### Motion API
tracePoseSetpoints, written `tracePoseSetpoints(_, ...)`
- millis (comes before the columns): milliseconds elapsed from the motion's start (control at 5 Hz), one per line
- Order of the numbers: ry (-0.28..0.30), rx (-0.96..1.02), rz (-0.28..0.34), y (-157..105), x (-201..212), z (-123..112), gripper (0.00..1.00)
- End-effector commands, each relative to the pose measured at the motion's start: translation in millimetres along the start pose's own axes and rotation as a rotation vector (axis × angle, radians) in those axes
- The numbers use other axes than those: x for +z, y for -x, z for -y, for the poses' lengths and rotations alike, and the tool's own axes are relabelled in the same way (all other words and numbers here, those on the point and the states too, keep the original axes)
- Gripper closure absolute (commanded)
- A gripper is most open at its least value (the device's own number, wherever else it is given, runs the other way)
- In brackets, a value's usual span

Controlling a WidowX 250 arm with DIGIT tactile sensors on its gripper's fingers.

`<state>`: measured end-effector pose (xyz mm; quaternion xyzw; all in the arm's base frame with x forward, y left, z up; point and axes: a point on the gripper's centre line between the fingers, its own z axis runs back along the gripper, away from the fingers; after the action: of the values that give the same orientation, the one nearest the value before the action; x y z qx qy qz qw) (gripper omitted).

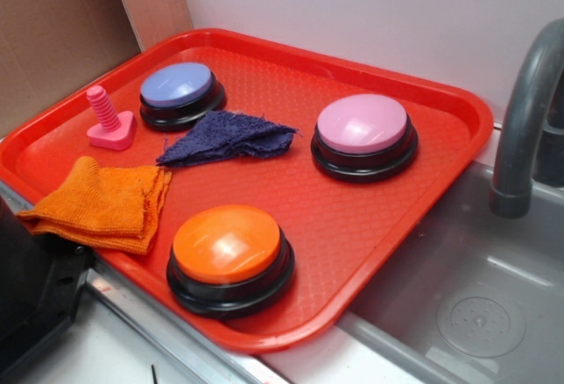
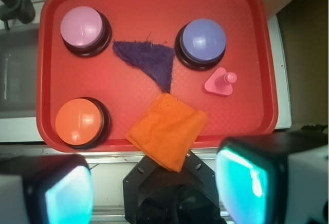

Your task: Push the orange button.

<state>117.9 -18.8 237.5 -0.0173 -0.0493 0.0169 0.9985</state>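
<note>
- Orange button (image 1: 227, 245) (image 2: 79, 121): glossy orange dome on a black round base, sitting upright on the red tray (image 1: 379, 217) (image 2: 128, 26). In the exterior view it occupies the tray's near corner, close to the front rim; in the wrist view it is at the lower left of the tray. Nothing touches it.
- Folded orange cloth (image 1: 101, 205) (image 2: 167, 129): just beside the orange button, a small gap between them. It drapes over the tray's front edge.
- Dark purple cloth (image 1: 225, 136) (image 2: 149, 59): roughly triangular, flat near the tray's centre, lying between the three buttons.
- Pink button (image 1: 363, 129) (image 2: 84, 28): black base, well apart from the orange one, on the sink side of the tray.
- Blue-purple button (image 1: 179, 89) (image 2: 201, 40): black base, at the far side of the tray in the exterior view.
- Pink bolt-shaped toy (image 1: 109, 120) (image 2: 221, 82): threaded post upright on a flat base, just beside the blue-purple button.
- Grey sink basin (image 1: 467, 287) with a grey faucet (image 1: 524, 120) adjoins the tray.
- Gripper (image 2: 154, 183): two fingers (image 2: 247, 180) show at the bottom edge of the wrist view, set wide apart, holding nothing. They sit off the tray's front edge, well clear of the orange button.
</note>
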Motion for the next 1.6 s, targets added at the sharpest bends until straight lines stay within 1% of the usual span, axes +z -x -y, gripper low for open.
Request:
tracePoseSetpoints(0, 0.096, -0.439, -0.100, -10.5, -72.2, 99.8, 0.00)
tracePoseSetpoints(200, 0.118, -0.548, -0.109, 4.2, -92.7, 120.6, 0.00)
tracePoseSetpoints(400, 0.082, -0.641, -0.134, 11.4, -124.6, 110.5, 0.00)
tracePoseSetpoints(600, 0.088, -0.656, -0.127, 5.1, -144.0, 110.8, 0.00)
tracePoseSetpoints(800, 0.082, -0.725, -0.122, 1.4, -164.5, 114.7, 0.00)
tracePoseSetpoints(1000, 0.097, -0.742, -0.141, 4.2, -176.3, 119.9, 0.00)
tracePoseSetpoints(1400, 0.086, -0.739, -0.141, 7.4, -175.8, 119.0, 0.00)
